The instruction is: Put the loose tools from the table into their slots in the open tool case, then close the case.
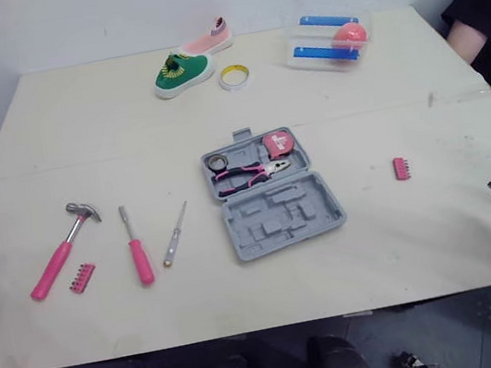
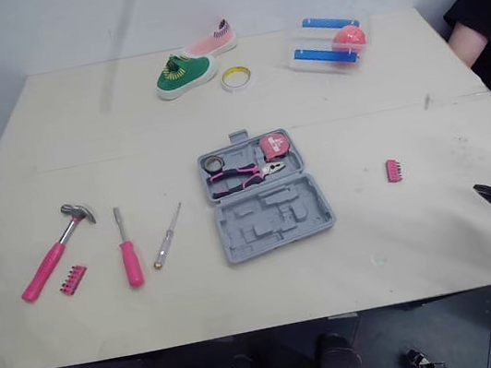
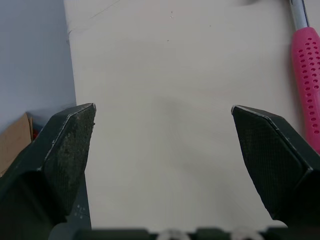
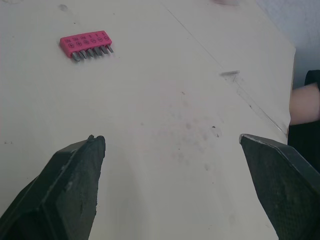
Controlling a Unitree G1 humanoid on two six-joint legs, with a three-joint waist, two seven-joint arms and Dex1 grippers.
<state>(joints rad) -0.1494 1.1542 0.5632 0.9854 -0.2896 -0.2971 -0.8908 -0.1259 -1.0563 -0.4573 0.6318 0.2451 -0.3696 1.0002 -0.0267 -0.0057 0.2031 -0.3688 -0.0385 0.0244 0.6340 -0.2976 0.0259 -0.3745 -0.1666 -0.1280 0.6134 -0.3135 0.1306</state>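
- Grey plastic tool case (image 1: 270,194) lies open and flat mid-table, so both halves face up and you can drop tools in from above.
- Far half is already filled: pink tape measure (image 1: 277,143), pink-handled pliers (image 1: 249,174), small black ring (image 1: 217,162). Near half shows bare moulded slots; that's where the rest goes, I'd judge.
- Loose tools sit on the pale wooden table (image 1: 123,119) to the case's left, well apart from it, i.e. left-arm work:
  - pink-handled claw hammer (image 1: 59,255), head pointing away from you
  - small pink bit holder (image 1: 81,278), just beside the hammer grip
  - pink-handled screwdriver (image 1: 136,248), shaft pointing away from you
  - thin pale-handled screwdriver (image 1: 175,235), nearest the case
- Second pink bit holder (image 1: 401,168) lies alone on the right of the case, so it's the right arm's pick.
- Left gripper (image 3: 162,114): fingers spread wide, nothing in them, low over the table's left edge w/ the hammer's pink grip near one finger. Looks staged for the hammer.
- Right gripper (image 4: 171,139): also spread wide and empty, over bare table; the right bit holder is ahead of it but not between the fingers yet.
- Progress: early. Five loose items out, lid not yet shut.
- Not task items, leave them at the far edge: green slip-on shoe (image 1: 182,72), pink shoe (image 1: 208,39), yellow tape roll (image 1: 234,76), clear plastic box w/ blue bars and a pink ball (image 1: 327,40).
- Person's arm in a black sleeve (image 1: 467,35) at the right table edge; mind your right-arm swing.
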